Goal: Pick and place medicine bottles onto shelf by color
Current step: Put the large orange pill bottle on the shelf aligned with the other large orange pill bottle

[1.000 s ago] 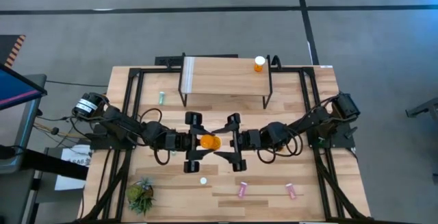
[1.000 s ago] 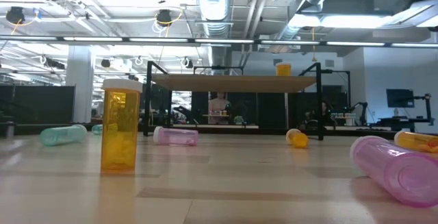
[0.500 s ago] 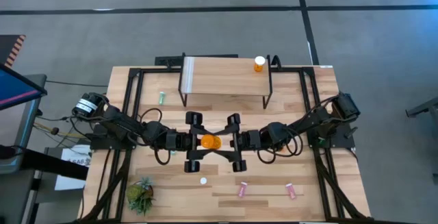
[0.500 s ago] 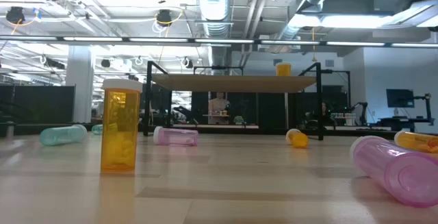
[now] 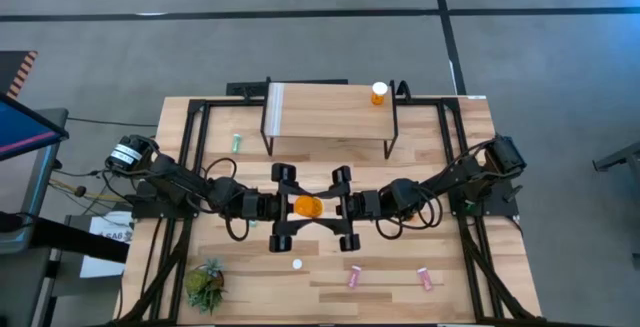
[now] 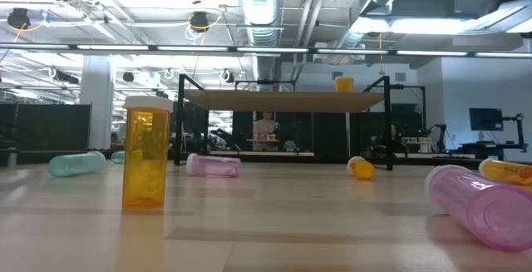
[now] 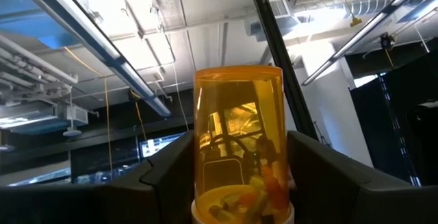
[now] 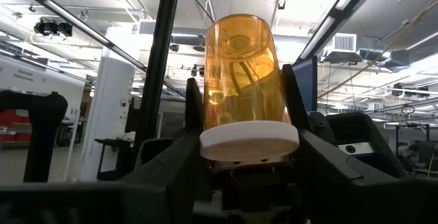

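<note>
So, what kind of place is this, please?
Probably a robotics lab in a large open industrial hall: exposed ceiling ducts, two robot arms at a wooden table, and more workstations with monitors behind.

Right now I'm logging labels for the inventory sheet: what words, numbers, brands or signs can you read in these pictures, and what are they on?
No text can be read in any view.
Large transparent orange pill bottle with white cap, between the left gripper and right gripper: no label shows.
White paper beside the light wooden table: dark marks, too small to read.
Pink bottles: no print visible.
</note>
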`<action>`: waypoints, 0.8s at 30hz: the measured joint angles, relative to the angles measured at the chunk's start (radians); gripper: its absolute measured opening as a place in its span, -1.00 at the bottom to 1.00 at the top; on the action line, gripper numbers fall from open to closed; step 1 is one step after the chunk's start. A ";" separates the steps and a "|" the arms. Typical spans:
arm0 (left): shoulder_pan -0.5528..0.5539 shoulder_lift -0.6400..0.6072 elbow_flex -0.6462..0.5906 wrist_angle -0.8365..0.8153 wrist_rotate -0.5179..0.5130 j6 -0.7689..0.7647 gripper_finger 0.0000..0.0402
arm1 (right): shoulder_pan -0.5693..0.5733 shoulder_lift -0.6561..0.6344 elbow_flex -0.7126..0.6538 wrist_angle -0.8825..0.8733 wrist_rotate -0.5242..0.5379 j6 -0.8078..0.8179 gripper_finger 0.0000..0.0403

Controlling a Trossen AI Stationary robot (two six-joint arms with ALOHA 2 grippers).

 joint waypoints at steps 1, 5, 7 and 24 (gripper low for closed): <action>0.000 0.000 0.000 -0.001 0.000 0.000 0.08 | 0.000 0.000 0.000 0.000 0.001 0.000 0.10; -0.002 0.000 0.000 -0.002 -0.004 0.000 0.15 | 0.000 0.000 0.000 0.002 0.003 0.000 0.10; -0.008 0.000 0.000 -0.004 -0.025 0.006 0.16 | 0.000 0.000 0.000 0.002 0.005 0.000 0.08; -0.181 -0.143 -0.003 -0.240 -0.396 0.297 0.16 | 0.005 -0.100 0.000 -0.213 0.013 0.000 0.08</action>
